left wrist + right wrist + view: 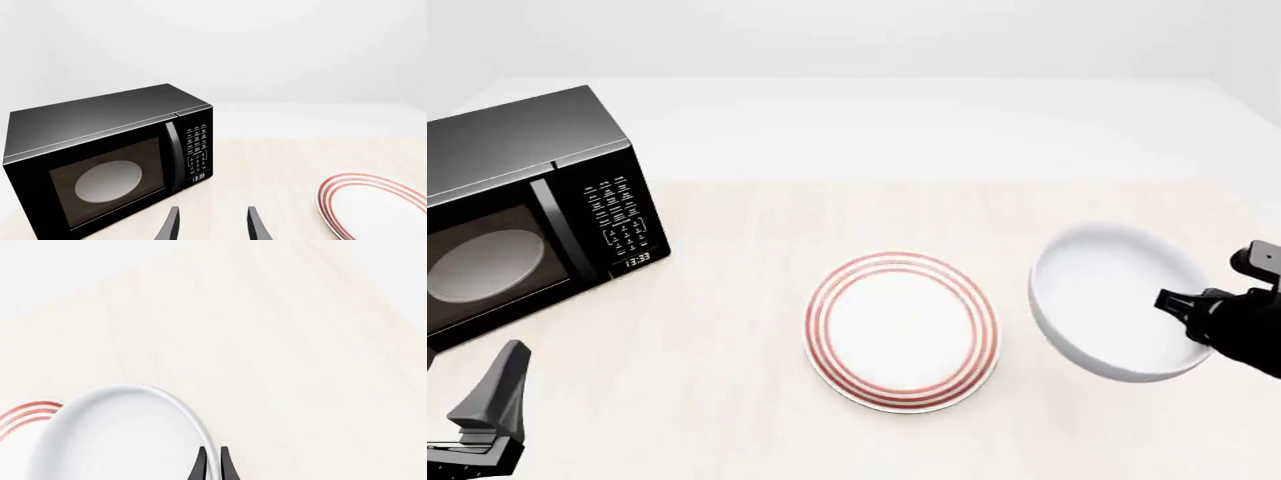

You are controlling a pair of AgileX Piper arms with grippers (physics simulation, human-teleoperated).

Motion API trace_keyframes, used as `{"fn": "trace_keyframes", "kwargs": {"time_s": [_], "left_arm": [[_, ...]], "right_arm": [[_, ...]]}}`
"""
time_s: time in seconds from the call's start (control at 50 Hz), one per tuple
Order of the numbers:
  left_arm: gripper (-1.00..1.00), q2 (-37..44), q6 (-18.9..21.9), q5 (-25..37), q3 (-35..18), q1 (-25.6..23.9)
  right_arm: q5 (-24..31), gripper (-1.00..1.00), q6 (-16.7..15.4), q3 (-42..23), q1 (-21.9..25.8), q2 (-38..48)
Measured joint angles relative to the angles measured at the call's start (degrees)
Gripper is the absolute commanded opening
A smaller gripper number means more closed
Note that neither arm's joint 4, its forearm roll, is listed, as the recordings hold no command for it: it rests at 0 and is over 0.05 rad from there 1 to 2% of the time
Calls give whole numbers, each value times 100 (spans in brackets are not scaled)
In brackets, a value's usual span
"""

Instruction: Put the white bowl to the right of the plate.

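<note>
My right tool (212,465) pinches the white bowl's (1114,300) rim, bowl at three o'clock of the plate (904,332). My left tool (212,225) stands wide, empty. The microwave (521,215) clock reads 13:33.

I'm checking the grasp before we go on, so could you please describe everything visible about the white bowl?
The white bowl is plain, glossy, shallow and thin-walled, like glazed ceramic. It appears tilted and lifted, to the right of the plate and apart from it. The right gripper pinches its rim, one of the jaws on each side. It looks empty.
</note>
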Motion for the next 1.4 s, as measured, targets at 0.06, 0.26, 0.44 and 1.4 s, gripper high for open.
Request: {"fn": "trace_keyframes", "kwargs": {"time_s": [0.06, 0.26, 0.44, 1.4], "left_arm": [[100, 0, 0, 0, 0, 0], [100, 0, 0, 0, 0, 0], [100, 0, 0, 0, 0, 0], [100, 0, 0, 0, 0, 0]], "right_arm": [[-98, -100, 17, 109, -199, 5], [-490, -100, -4, 314, -790, 278], [-906, -100, 18, 372, -1159, 703], [-2333, -100, 106, 176, -1577, 2584]]}}
